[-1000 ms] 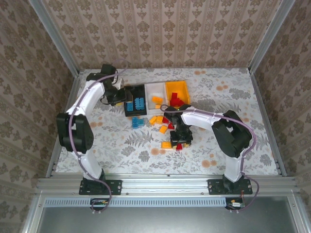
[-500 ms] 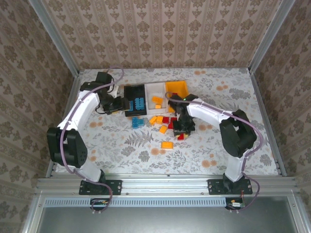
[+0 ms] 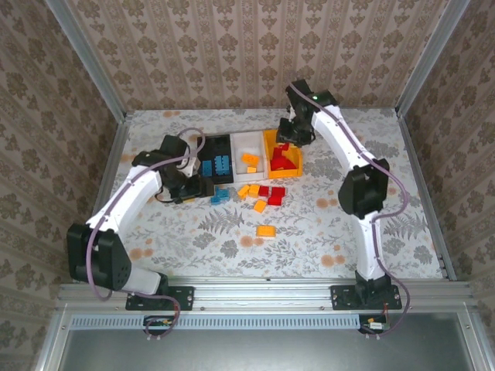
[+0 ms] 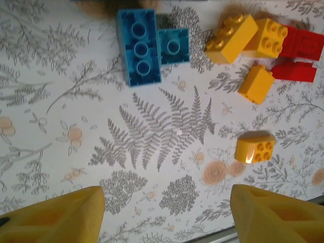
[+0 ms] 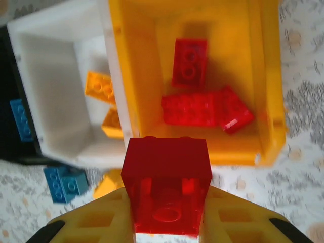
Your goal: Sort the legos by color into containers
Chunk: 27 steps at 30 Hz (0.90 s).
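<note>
In the overhead view the black bin (image 3: pixel 203 147) sits at the far middle of the table (image 3: pixel 332 224), with the white bin (image 3: pixel 240 141) at its 3 o'clock and the orange-yellow bin (image 3: pixel 271 139) next along. The right gripper (image 3: pixel 289 141) hangs over the orange-yellow bin. The left gripper (image 3: pixel 207 188) is well above the table at 6 o'clock of the black bin, just beside a loose blue pair (image 3: pixel 220 195). Loose orange bricks (image 3: pixel 249 190) and red bricks (image 3: pixel 271 192) lie at 3 o'clock of that pair. In the left wrist view the left gripper (image 4: pixel 164 217) stands wide with nothing between its fingers (image 4: pixel 61 212), only bare cloth. The blue pair (image 4: pixel 139 48) is at 12 o'clock, and the orange bricks (image 4: pixel 232 31) and red bricks (image 4: pixel 304 43) are toward 2 o'clock. In the right wrist view the right gripper (image 5: pixel 167 217) is clamped on a red brick (image 5: pixel 167 172). It is held above the orange-yellow bin (image 5: pixel 136 101), where three sorted red pieces (image 5: pixel 190 109) lie at 12 o'clock. The white bin (image 5: pixel 55 50) is at 10 o'clock.
</note>
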{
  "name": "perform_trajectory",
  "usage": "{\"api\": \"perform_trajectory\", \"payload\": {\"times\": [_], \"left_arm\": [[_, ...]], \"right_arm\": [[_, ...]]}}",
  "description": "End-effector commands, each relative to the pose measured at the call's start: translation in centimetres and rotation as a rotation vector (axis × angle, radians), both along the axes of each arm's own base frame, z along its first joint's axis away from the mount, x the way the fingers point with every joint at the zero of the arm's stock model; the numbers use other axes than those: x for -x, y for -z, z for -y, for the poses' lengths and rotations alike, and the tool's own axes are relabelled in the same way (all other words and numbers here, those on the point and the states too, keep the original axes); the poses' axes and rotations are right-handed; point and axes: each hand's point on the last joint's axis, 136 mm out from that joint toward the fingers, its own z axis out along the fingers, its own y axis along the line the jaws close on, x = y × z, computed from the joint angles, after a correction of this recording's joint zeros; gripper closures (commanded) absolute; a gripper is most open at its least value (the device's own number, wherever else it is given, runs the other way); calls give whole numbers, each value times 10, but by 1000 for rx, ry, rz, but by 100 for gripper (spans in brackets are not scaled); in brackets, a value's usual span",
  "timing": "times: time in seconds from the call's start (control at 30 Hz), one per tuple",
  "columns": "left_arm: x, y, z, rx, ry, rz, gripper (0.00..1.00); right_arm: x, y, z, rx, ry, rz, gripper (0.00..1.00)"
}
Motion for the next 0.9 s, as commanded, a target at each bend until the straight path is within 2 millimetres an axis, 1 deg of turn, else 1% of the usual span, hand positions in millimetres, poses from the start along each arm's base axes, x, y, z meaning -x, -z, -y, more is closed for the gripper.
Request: {"api": "perform_trajectory", "payload": {"times": [0.0, 0.1, 0.23, 0.33, 0.43, 0.6, 0.77, 0.87], "left_arm": [[19, -5, -7, 5, -47, -11, 31], [31, -4, -15, -9, -72, -15, 30], [38, -10, -24, -37, -89, -15, 29], [40, -16, -30, -60, -102, 1, 28], [43, -16, -35, -68, -122, 4, 27], [44, -14, -38, -64, -146, 7, 25], [39, -14, -36, -55, -151, 8, 23], [35, -12, -33, -44, -148, 3, 21]], "right_arm": [[-9, 23, -3, -1, -6, -77, 71], [-26, 34, -8, -45, 17, -78, 71], [-35, 45, -14, -94, 32, -80, 70], [-34, 54, -18, -110, 22, -98, 70], [-29, 62, -17, -100, 7, -120, 70], [-25, 69, -14, -79, -11, -136, 64], [-24, 66, -13, -78, -9, -132, 54], [-24, 61, -14, -82, -9, -124, 51]]}}
